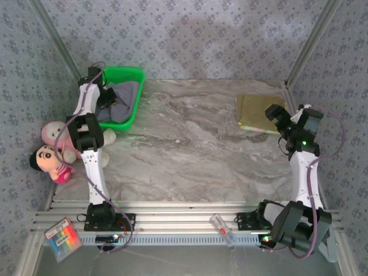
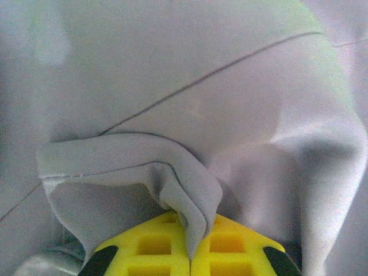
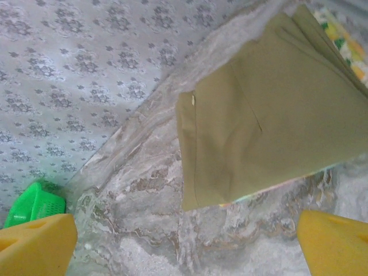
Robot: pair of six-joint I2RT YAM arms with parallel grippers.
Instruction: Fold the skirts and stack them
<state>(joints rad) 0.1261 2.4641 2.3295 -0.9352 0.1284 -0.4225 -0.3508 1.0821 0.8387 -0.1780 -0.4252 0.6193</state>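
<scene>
The lavender-grey skirt (image 1: 122,99) lies crumpled in the green basket (image 1: 123,71) at the back left. My left gripper (image 1: 107,99) reaches down into the basket and is shut on a raised fold of that skirt (image 2: 190,190), which is pinched between the yellow fingers (image 2: 149,244). At the back right a folded olive-khaki skirt (image 1: 259,107) lies flat on top of a stack. A yellow-green floral skirt (image 3: 345,46) and a thin pastel edge (image 3: 276,195) show beneath the olive one (image 3: 270,109). My right gripper (image 1: 277,117) hovers open beside the stack's near right edge, nothing between its fingers (image 3: 34,244).
Two plush dolls (image 1: 54,150) sit at the table's left edge beside the left arm. Slanted metal frame posts (image 1: 307,40) bound the back corners. A coloured packet (image 1: 60,237) and a small clear item (image 1: 221,225) rest on the front rail. The basket (image 3: 31,204) also appears far left in the right wrist view.
</scene>
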